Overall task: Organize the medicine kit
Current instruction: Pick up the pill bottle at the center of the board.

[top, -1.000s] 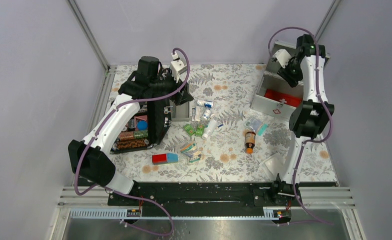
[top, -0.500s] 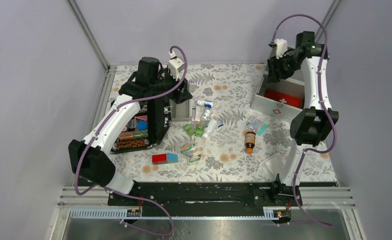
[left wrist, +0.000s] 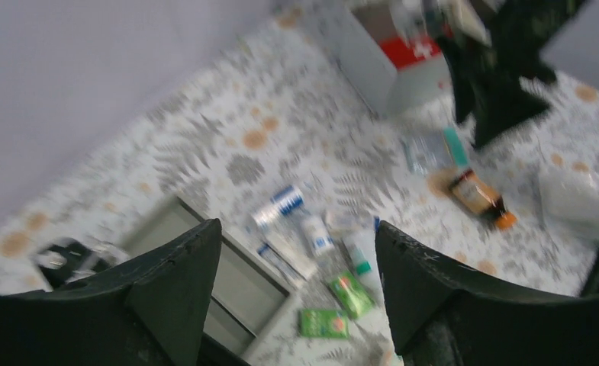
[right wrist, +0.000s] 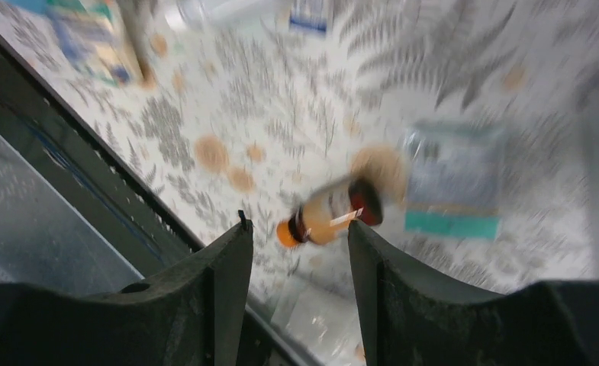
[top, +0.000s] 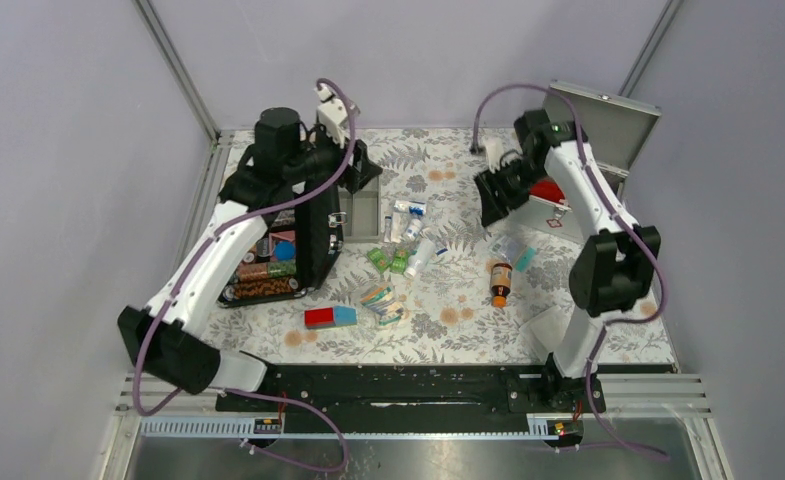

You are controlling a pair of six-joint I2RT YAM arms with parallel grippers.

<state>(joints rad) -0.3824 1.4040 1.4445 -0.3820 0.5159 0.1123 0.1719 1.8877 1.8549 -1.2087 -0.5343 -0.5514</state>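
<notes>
The medicine kit point(top: 546, 214) is a grey metal box at the back right, its lid point(top: 608, 116) standing open and something red inside. It also shows blurred in the left wrist view point(left wrist: 384, 57). My right gripper point(top: 492, 196) hangs open and empty just left of the kit. In its own view the right gripper point(right wrist: 297, 227) is above an amber bottle point(right wrist: 330, 213) with an orange cap. My left gripper point(top: 361, 166) is open and empty above a small grey tray point(top: 364, 216). In the left wrist view the left gripper point(left wrist: 297, 229) frames white tubes and green packets.
A black case point(top: 278, 250) with colourful contents stands at the left. Loose on the floral cloth lie white tubes point(top: 408, 225), green packets point(top: 388, 261), the amber bottle point(top: 500, 281), a teal-edged sachet point(top: 517, 253), a red-and-blue box point(top: 330, 317) and a clear bag point(top: 550, 326).
My right arm has swung from over the kit to the left and forward, leaving the open lid in plain view. My left gripper has shifted slightly back and left.
</notes>
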